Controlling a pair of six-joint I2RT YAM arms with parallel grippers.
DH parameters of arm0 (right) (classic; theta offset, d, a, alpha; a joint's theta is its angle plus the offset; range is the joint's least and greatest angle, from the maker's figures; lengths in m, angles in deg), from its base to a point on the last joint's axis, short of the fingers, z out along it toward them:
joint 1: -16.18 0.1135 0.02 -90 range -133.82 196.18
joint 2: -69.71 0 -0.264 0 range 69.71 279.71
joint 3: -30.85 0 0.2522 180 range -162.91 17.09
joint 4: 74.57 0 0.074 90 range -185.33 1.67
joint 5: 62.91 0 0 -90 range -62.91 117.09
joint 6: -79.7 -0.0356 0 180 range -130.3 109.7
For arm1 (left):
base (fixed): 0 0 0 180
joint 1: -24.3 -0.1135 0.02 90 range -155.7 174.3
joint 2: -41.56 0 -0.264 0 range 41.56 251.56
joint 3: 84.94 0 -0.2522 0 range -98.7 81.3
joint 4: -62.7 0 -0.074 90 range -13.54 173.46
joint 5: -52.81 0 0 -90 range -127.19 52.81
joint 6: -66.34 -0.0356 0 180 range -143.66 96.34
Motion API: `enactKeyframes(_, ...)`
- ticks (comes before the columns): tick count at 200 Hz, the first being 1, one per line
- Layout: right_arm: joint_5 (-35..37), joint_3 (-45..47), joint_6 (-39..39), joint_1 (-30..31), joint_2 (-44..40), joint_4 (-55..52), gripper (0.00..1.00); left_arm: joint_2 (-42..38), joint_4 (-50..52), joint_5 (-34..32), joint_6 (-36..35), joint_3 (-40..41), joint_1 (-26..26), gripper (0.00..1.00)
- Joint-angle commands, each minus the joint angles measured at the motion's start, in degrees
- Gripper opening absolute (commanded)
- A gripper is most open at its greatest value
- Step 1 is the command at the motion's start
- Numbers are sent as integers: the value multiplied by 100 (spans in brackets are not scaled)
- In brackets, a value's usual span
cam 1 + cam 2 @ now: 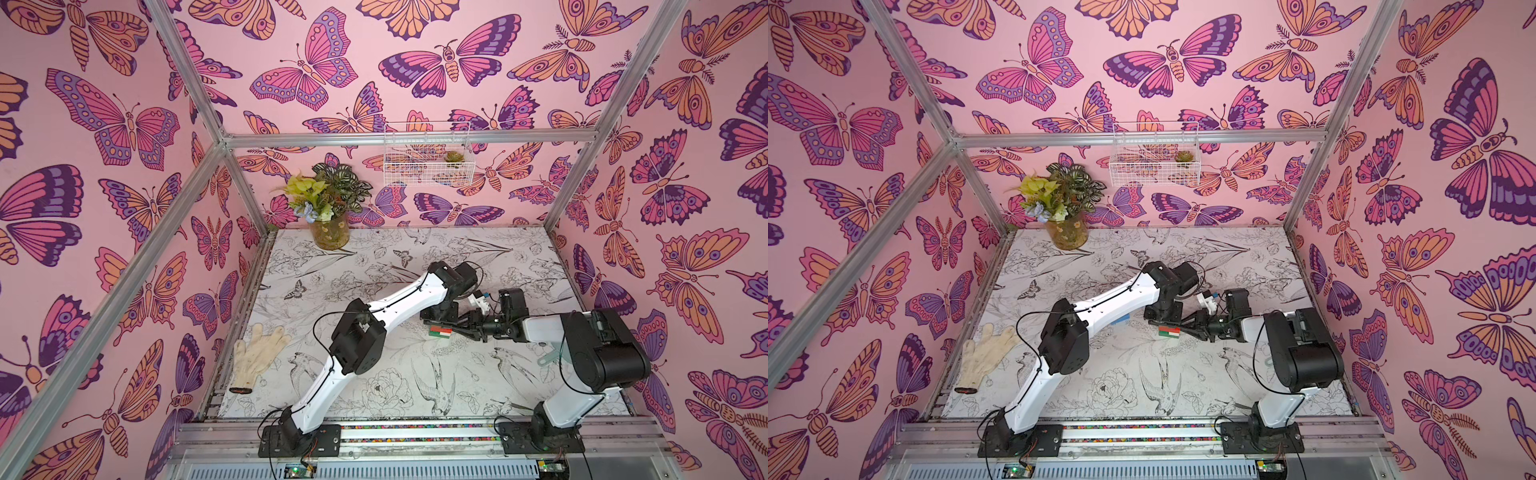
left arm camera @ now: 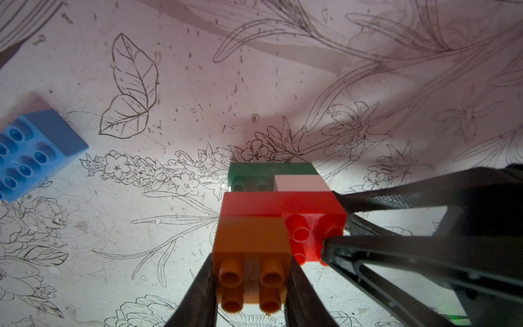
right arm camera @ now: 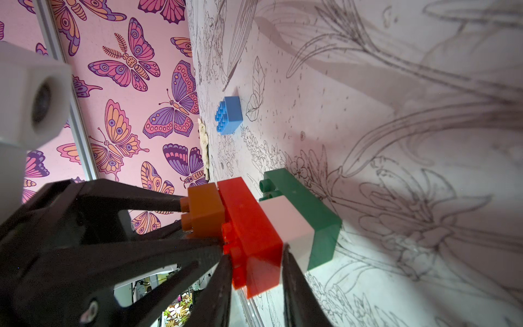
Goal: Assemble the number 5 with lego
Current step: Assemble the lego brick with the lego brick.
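- Pink butterfly-print wallpaper (image 1: 374,95) covers every wall of the cell behind bare aluminium rails (image 1: 311,141). The tabletop (image 1: 415,374) is printed with black line drawings of flowers and birds.
- From my station I see the partly built number 5 (image 1: 440,331) near the middle of the tabletop, between the two arms' wrists.
- It is four studded plastic pieces pressed together in a row: a long green brick (image 2: 271,170), a short white brick (image 2: 300,183), a long red brick (image 2: 277,205) and a short orange-brown brick (image 2: 252,237).
- The white brick joins green and red at one end, and the orange-brown brick sits on the red brick's opposite end.
- My left pincer (image 2: 252,263) is clenched on the orange-brown brick, one finger flat on each side.
- My right pincer (image 3: 256,260) is part open around the red brick, at the end nearest the white brick.
- The green brick is the one toward the tabletop; I cannot tell whether it touches.
- A long blue studded plastic brick (image 3: 229,114) lies loose on the tabletop, well apart from the joined four, on the left arm's side.
- A white fabric glove (image 1: 259,353) lies by the tabletop's left edge.
- A glass vase (image 1: 330,235) of leaves and flowers stands in the far left corner, and a white wire basket (image 1: 428,160) hangs on the back wall.
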Motion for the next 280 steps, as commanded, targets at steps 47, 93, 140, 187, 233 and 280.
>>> enactKeyframes(47, 505, 45, 157, 206, 266, -468, 29, 953, -1200, 1617, -63, 1097, 216, 0)
enactKeyframes(93, 542, 19, 202, 254, 327, -531, 29, 953, -961, 1333, 32, 1086, 207, 2)
enactKeyframes(140, 558, 17, 211, 254, 336, -557, 28, 1247, -652, 1348, -31, 708, 256, 4)
enactKeyframes(187, 582, -7, 246, 259, 327, -626, 28, 1184, -528, 1221, -20, 613, 295, 5)
enactKeyframes(233, 654, -60, 349, 307, 258, -828, 28, 761, -528, 982, -17, 691, 261, 14)
enactKeyframes(280, 690, -69, 386, 326, 218, -917, 27, 444, -485, 809, 11, 613, 185, 25)
